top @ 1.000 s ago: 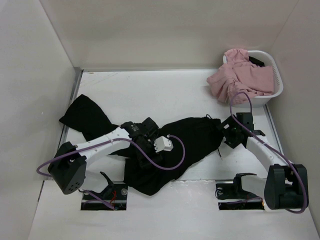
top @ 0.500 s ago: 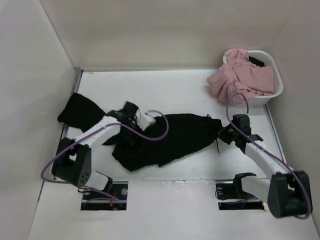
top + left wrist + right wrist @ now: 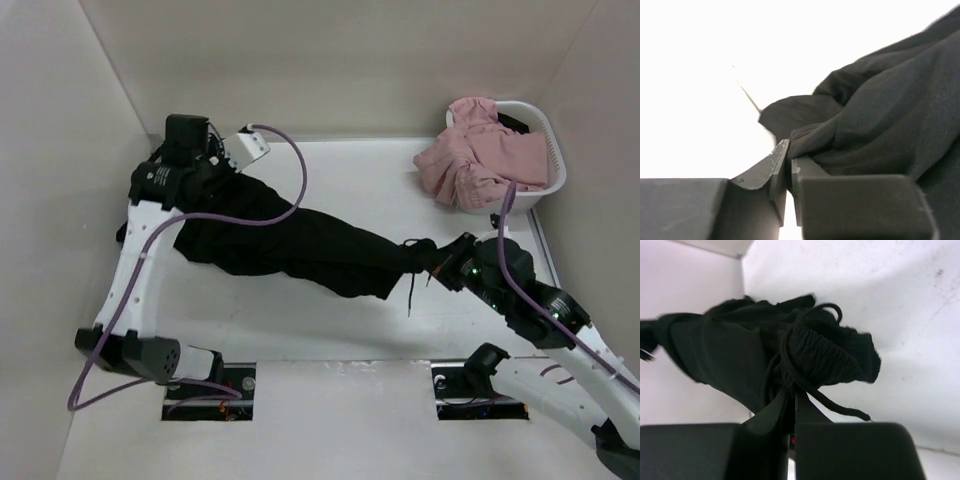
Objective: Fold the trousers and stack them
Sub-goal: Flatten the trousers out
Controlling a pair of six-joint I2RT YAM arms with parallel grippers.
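Trousers (image 3: 300, 250) hung drawn out in a long, rumpled band above the table (image 3: 350, 180), running from the far left corner to the right side, and no fold showed in them yet. The job looked to be at an early stage, I judged: the cloth was only being pulled straight, so flattening, folding and stacking were all left to do. The left gripper (image 3: 788, 160) was closed tight on a pinch of black cloth at the far left end, its jaws nearly meeting. The right gripper (image 3: 792, 392) was likewise clamped, on the gathered waistband where the drawstring hung loose. The left arm reached long and high toward the far left corner, with its wrist above the cloth's end, which seemed lifted off the surface. The right arm stretched up and forward, its gripper pointing left at the waistband. A basket (image 3: 556, 160) with pink cloth (image 3: 470, 160) sat at the far right, apart from the trousers.
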